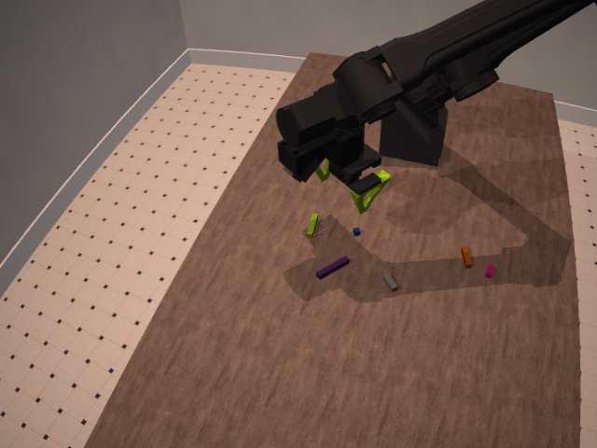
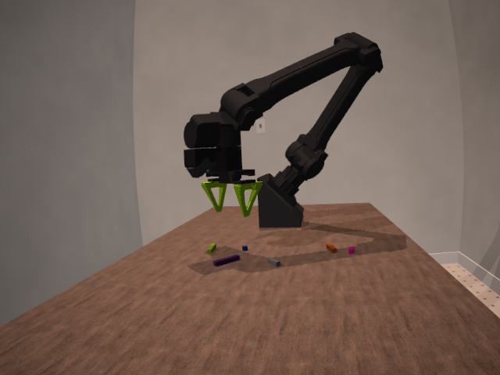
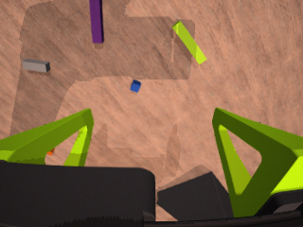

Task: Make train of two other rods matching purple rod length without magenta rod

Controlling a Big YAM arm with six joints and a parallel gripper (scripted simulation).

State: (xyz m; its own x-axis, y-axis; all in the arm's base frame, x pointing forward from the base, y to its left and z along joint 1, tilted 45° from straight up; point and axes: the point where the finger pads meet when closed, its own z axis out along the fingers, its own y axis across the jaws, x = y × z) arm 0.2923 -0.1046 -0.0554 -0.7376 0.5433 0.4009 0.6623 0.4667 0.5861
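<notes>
A wood-grain table (image 1: 337, 376) fills the centre of the top view, flanked by pale tiled floor (image 1: 120, 217) dotted with dark squares and plain grey walls. The matte black arm (image 2: 291, 76) reaches in from the upper right, its wedge-shaped base (image 2: 278, 213) standing at the table's far end. The gripper (image 2: 232, 199) hangs above the table, its lime, open-triangle fingers spread wide with nothing between them. Small square-section rods lie flat and apart below: purple rod (image 1: 332, 267) at centre, lime rod (image 1: 312, 225) up-left, orange rod (image 1: 465, 257), grey rod (image 1: 390, 282), magenta rod (image 1: 489, 271), and a tiny blue rod (image 1: 356, 231).
</notes>
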